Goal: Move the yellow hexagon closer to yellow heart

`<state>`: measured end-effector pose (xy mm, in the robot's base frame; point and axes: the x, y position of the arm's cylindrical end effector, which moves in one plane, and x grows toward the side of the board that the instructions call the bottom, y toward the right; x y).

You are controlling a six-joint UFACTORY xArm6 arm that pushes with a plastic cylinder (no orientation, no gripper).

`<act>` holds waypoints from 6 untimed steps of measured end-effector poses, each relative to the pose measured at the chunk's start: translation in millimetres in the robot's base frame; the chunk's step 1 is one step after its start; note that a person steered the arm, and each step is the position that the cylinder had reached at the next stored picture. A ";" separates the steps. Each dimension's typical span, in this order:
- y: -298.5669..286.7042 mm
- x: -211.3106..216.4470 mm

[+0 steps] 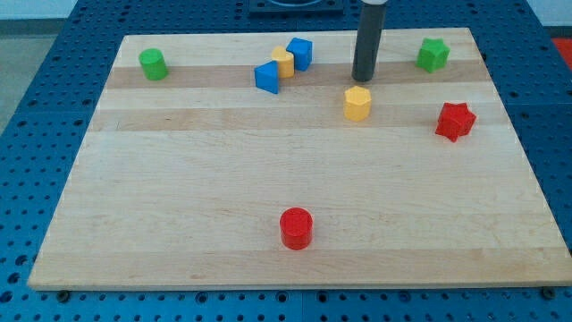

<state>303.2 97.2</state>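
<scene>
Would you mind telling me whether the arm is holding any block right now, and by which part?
Nothing is held. My tip stands just above the yellow hexagon in the view; contact cannot be told.

text: none legible | labels: none | numbers: none | signs: none

Yellow hexagon (357, 104) (upright), right of yellow heart (283, 62)

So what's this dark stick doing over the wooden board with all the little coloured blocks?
It is a robot arm's rod for pushing blocks. My tip sits just above the yellow hexagon in the view. That block is to go towards the yellow heart, which is wedged between two blue blocks further to the view's left.
</scene>
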 end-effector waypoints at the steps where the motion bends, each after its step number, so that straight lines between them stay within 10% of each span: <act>1: 34.1 25.7; 3: 32.5 85.4; 6: -21.2 39.2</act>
